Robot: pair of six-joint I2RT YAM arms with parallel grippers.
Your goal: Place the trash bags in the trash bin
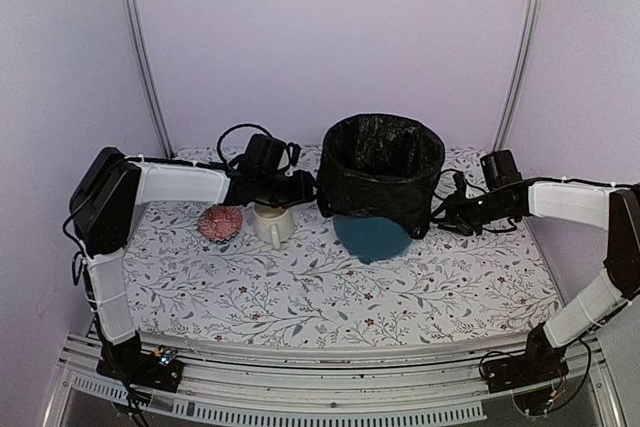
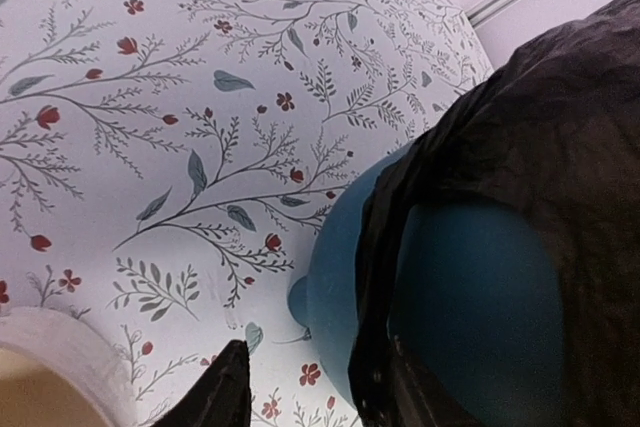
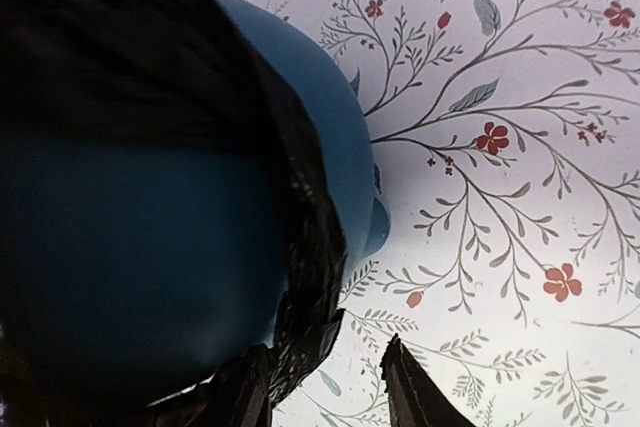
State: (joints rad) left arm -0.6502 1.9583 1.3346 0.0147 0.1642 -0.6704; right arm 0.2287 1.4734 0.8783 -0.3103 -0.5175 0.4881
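Note:
The teal trash bin (image 1: 372,237) stands at the back middle of the table. The black trash bag (image 1: 385,172) lines it, with its mouth open and its edge folded down over the rim and upper sides. My left gripper (image 1: 305,187) is open against the bin's left side. In the left wrist view the left gripper (image 2: 300,387) has the bag's hem (image 2: 375,347) hanging by its right finger, over the bin (image 2: 470,297). My right gripper (image 1: 445,209) is open at the bin's right side. In the right wrist view the right gripper (image 3: 325,387) has the bag's hem (image 3: 310,332) hanging loose between its fingers beside the bin (image 3: 140,247).
A cream mug (image 1: 272,224) stands just under my left wrist, and its rim shows in the left wrist view (image 2: 50,357). A pink round object (image 1: 220,222) lies left of the mug. The floral tablecloth (image 1: 330,297) covers the table, with walls close behind.

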